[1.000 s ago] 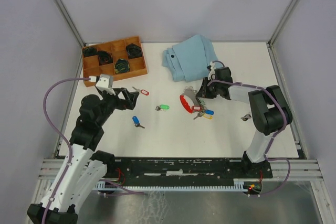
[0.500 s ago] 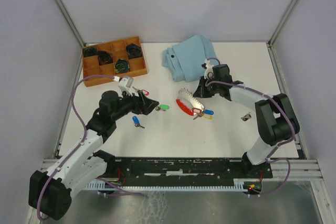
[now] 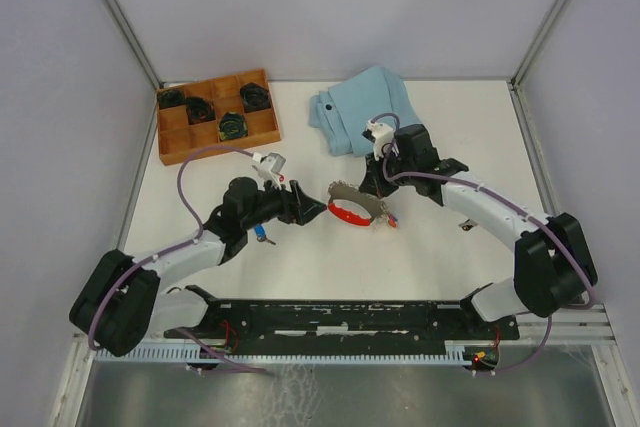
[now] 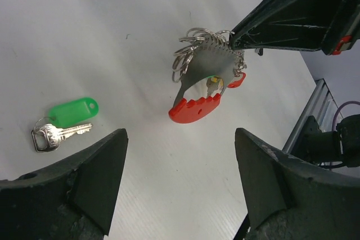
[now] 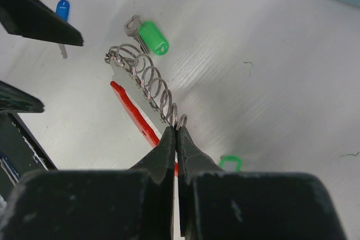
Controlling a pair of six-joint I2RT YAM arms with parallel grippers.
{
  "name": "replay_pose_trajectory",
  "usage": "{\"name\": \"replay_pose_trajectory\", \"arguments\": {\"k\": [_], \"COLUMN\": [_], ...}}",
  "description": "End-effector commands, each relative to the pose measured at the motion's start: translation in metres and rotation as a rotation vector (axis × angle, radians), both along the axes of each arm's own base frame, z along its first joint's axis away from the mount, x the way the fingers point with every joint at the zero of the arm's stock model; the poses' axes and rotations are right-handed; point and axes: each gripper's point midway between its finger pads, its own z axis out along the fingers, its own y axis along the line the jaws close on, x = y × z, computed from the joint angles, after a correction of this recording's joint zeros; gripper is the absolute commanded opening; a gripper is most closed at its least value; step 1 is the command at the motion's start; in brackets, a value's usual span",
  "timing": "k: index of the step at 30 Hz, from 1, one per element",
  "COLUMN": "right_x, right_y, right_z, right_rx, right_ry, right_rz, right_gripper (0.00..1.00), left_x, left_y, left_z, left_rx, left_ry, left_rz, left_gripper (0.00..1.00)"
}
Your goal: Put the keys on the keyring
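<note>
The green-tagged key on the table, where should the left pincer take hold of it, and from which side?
Probably the green tag, pinched across its narrow width, coming straight down. The key lies flat on the table, and its thin metal blade offers little to grab. The oblong tag looks thicker, with long parallel sides that suit the open left pincer.

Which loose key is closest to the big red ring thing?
The green-tagged key. It lies right by the end loops of the keyring; the blue-tagged key lies farther off.
</note>
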Motion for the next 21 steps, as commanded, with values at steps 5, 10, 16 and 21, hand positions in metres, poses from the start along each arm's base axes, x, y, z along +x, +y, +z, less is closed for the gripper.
{"name": "replay_pose_trajectory", "arguments": {"k": [5, 10, 16, 21], "right_x": [-0.013, -0.024, -0.03, -0.033], "right_y": [0.011, 0.017, 0.024, 0.027], "right_z": [0.036, 0.041, 0.045, 0.046], "right_rx": [0.028, 0.052, 0.065, 0.068], "right_ry": [-0.165, -0.194, -0.21, -0.214], "right_rz": [0.123, 0.173, 0.209, 0.218], "right_gripper": [0.01, 0.01, 0.01, 0.01], "left_x": [0.008, 0.001, -0.005, -0.01], "left_y": [-0.039, -0.048, -0.054, -0.06], "left_z": [0.027, 0.028, 0.028, 0.026], "left_rx": [-0.1, -0.132, -0.16, -0.165], "left_ry": [-0.193, -0.215, -0.218, -0.211], "left_rz": [-0.196, -0.277, -0.331, -0.367], "left_gripper": [0.72, 0.66, 0.56, 0.45]}}
